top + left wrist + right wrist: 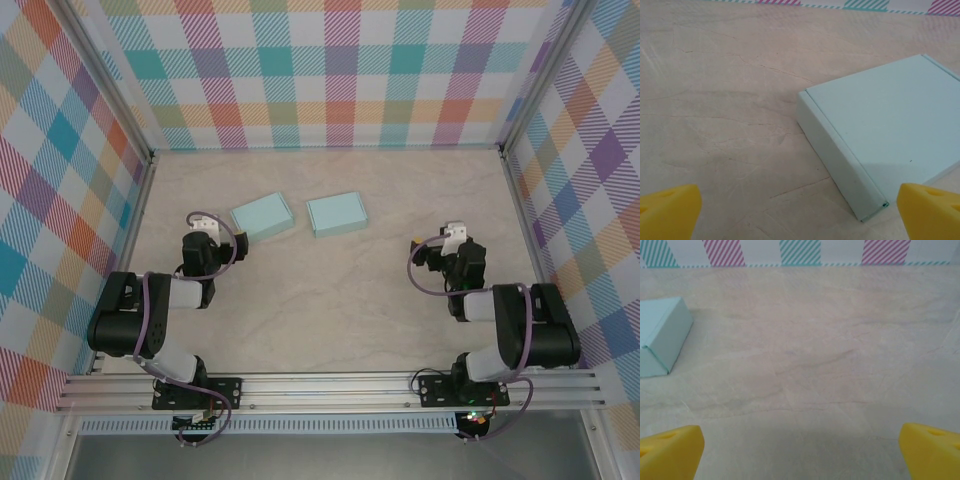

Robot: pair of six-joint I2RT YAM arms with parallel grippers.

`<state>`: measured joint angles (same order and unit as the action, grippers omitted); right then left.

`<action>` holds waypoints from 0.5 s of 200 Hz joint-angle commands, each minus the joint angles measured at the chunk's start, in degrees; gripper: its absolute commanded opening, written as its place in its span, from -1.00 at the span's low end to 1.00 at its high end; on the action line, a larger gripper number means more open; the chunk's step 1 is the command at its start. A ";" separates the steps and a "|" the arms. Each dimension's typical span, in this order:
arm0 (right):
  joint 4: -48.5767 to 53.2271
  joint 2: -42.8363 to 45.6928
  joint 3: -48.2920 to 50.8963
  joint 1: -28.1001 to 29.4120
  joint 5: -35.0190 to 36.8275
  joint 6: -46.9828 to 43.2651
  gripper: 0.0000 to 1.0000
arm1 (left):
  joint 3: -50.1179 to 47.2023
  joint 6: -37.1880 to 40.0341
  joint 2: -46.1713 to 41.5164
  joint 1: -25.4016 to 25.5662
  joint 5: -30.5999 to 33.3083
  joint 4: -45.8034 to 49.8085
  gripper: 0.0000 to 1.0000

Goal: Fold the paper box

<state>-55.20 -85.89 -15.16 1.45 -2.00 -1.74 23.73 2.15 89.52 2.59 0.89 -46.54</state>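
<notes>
Toward the back half of the table [330, 320], two flat pale-blue paper boxes side by side with a gap between them: left box [262, 216] turned a little askew, right box [336, 214] nearly square to the back wall. Both lying flat and closed, touched by nothing. Just left of the left box, left gripper [204, 222], wide open and empty, low over the table. From the left wrist, yellow fingers [670, 212] spread to the bottom corners, left gripper [800, 212] over bare table, left box [890, 130] ahead and to the right, its near corner close to the right-hand finger. Well to the right of the right box, right gripper [452, 238], likewise wide open, holding nothing. From the right wrist, fingers [930, 450] far apart, right gripper [800, 450] over bare table, right box [662, 335] at the left edge, well ahead. Around the table, checked walls [330, 70].
</notes>
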 commanded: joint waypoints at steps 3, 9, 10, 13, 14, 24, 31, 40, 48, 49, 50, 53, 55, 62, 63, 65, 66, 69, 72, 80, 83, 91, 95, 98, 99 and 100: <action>-1.98 -1.23 -2.79 -0.71 -1.70 0.77 0.99 | 0.46 -0.72 0.33 -0.39 -0.89 0.30 0.99; -0.65 -1.41 -3.55 -0.92 -1.51 1.18 0.99 | 0.49 -0.74 0.35 -0.39 -0.89 0.24 0.99; -0.63 -1.53 -3.69 -0.93 -1.34 1.24 0.99 | 0.46 -0.70 0.33 -0.35 -0.89 0.28 0.99; -0.21 -1.76 -4.07 -0.97 -0.80 1.52 0.99 | 0.55 -0.74 0.31 -0.34 -0.89 0.23 0.99; -0.06 -1.84 -4.30 -0.99 -0.50 1.63 0.99 | 0.54 -0.74 0.31 -0.32 -0.89 0.27 0.99; 4.57 -1.80 -6.71 -1.06 2.63 3.15 0.99 | 0.59 -0.72 0.31 -0.35 -0.89 0.37 0.99; 7.32 -1.99 -8.10 -1.15 4.04 3.57 1.00 | 0.54 -0.74 0.27 -0.34 -0.89 0.38 0.99; 6.70 -2.02 -7.93 -1.10 3.78 3.37 0.99 | 0.56 -0.60 0.36 -0.34 -0.76 0.34 1.00; 6.82 -2.00 -7.89 -1.10 3.78 3.33 0.99 | 0.58 -0.57 0.32 -0.31 -0.71 0.41 1.00; 6.80 -2.00 -7.88 -1.10 3.81 3.33 0.99 | 0.55 -0.61 0.36 -0.31 -0.67 0.45 1.00; 6.74 -2.00 -7.88 -1.10 3.79 3.37 0.99 | 0.54 -0.64 0.33 -0.26 -0.69 0.47 0.99; 6.73 -1.98 -7.87 -1.15 3.78 3.34 0.99 | 0.58 -0.59 0.31 -0.29 -0.65 0.42 0.99; 6.81 -1.95 -7.87 -1.11 3.81 3.35 0.99 | 0.57 -0.64 0.35 -0.26 -0.70 0.45 0.99; 6.78 -2.00 -7.87 -1.11 3.76 3.36 0.99 | 0.54 -0.59 0.31 -0.30 -0.71 0.42 0.99; 6.78 -2.00 -7.87 -1.11 3.76 3.39 1.00 | 0.54 -0.58 0.31 -0.30 -0.66 0.45 0.99; 6.75 -2.00 -7.87 -1.10 3.80 3.34 1.00 | 0.53 -0.64 0.31 -0.30 -0.65 0.48 0.99; 6.76 -2.00 -7.87 -1.15 3.78 3.33 0.99 | 0.53 -0.61 0.35 -0.30 -0.64 0.49 0.99; 6.85 -2.00 -7.87 -1.11 3.82 3.32 0.99 | 0.55 -0.65 0.36 -0.29 -0.67 0.46 0.99; 6.81 -2.00 -7.87 -1.10 3.81 3.32 0.99 | 0.56 -0.59 0.33 -0.23 -0.70 0.49 0.99; 6.79 -2.00 -7.87 -1.10 3.77 3.28 0.99 | 0.58 -0.62 0.31 -0.20 -0.70 0.41 0.99; 6.80 -2.00 -7.87 -1.10 3.78 3.33 0.99 | 0.56 -0.65 0.31 -0.25 -0.69 0.40 1.00; 6.78 -2.00 -7.87 -1.10 3.82 3.36 0.99 | 0.53 -0.59 0.22 -0.30 -0.66 0.33 0.99; 6.77 -2.00 -7.87 -1.10 3.77 3.27 0.99 | 0.53 -0.50 0.22 -0.30 -0.62 0.35 0.99; 6.82 -2.00 -7.87 -1.11 3.78 3.28 0.99 | 0.60 -0.50 0.22 -0.23 -0.62 0.38 0.99; 6.79 -2.00 -7.87 -1.11 3.81 3.26 0.99 | 0.61 -0.49 0.22 -0.22 -0.58 0.39 0.99; 6.83 -2.00 -7.87 -1.10 3.79 3.24 0.99 | 0.57 -0.53 0.22 -0.18 -0.56 0.35 0.99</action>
<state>-48.71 -87.68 -22.81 0.71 1.45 0.84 23.73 2.15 89.52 2.59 0.89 -46.46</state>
